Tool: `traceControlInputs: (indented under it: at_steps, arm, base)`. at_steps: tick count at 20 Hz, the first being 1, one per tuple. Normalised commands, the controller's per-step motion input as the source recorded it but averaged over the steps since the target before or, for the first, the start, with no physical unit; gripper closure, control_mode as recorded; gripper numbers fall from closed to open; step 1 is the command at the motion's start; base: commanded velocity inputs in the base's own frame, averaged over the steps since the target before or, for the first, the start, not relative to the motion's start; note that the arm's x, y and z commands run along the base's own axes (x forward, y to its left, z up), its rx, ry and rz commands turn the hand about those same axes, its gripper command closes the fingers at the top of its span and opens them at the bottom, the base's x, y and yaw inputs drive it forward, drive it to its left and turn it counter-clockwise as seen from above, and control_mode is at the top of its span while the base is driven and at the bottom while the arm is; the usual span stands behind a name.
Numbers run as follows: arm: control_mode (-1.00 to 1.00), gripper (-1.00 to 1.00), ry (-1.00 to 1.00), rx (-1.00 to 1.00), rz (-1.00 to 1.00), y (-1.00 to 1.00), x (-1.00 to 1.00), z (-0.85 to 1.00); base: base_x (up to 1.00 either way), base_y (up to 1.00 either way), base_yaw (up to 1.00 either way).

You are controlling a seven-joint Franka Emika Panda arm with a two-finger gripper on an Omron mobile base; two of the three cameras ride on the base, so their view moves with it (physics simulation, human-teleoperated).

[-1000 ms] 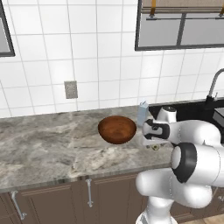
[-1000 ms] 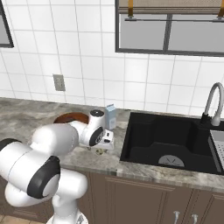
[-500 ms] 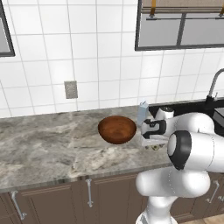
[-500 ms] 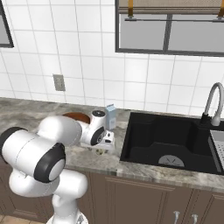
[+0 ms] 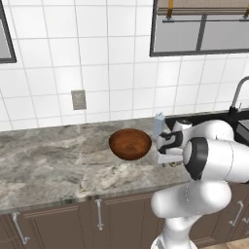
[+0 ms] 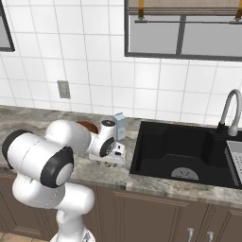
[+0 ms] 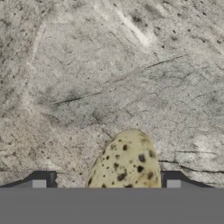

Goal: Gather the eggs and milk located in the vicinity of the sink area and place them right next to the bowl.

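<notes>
A pale tan, dark-speckled egg (image 7: 127,162) lies on the marble counter between the two dark fingertips (image 7: 41,181) of my gripper (image 7: 107,181). The jaws stand open on either side of it, with a gap showing on the left. The hand points down at the counter (image 5: 58,165), with the gripper (image 5: 168,163) just right of the reddish-brown wooden bowl (image 5: 130,144). The blue-and-white milk carton (image 5: 158,125) stands upright behind the hand, beside the bowl. From the right, the gripper (image 6: 113,160) is in front of the carton (image 6: 119,126), and the arm partly hides the bowl (image 6: 87,126).
The black sink basin (image 6: 189,151) lies to the right of the hand, with a curved grey faucet (image 6: 229,111) and a perforated tray (image 6: 236,151) at its far side. A wall outlet (image 5: 78,99) sits on the tiled backsplash. Cabinet doors run below the counter edge.
The arm's elbow has swung over toward the hand. The hand has stayed over the same spot on the counter, beside the bowl and carton.
</notes>
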Motion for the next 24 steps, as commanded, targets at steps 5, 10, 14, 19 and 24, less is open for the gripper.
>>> traceControlInputs:
  at_steps: [5, 10, 14, 19, 24]
  arm:
    - [-1.00, 1.00, 0.05, 0.00, 0.00, 0.00, 0.01, -0.22]
    - [-1.00, 1.00, 0.07, 0.00, 0.00, -0.01, 0.00, -0.32]
    - [-1.00, 1.00, 0.03, 0.01, 0.00, -0.01, -0.03, -0.30]
    - [-1.00, 1.00, -0.10, 0.00, 0.00, 0.20, -0.29, -0.01]
    - [-1.00, 1.00, -0.13, 0.00, -0.06, 0.42, -0.41, 0.00]
  base:
    - [0.00, 0.00, 0.00]
    - [0.00, 0.00, 0.00]
    - [0.00, 0.00, 0.00]
    - [0.00, 0.00, 0.00]
    - [0.00, 0.00, 0.00]
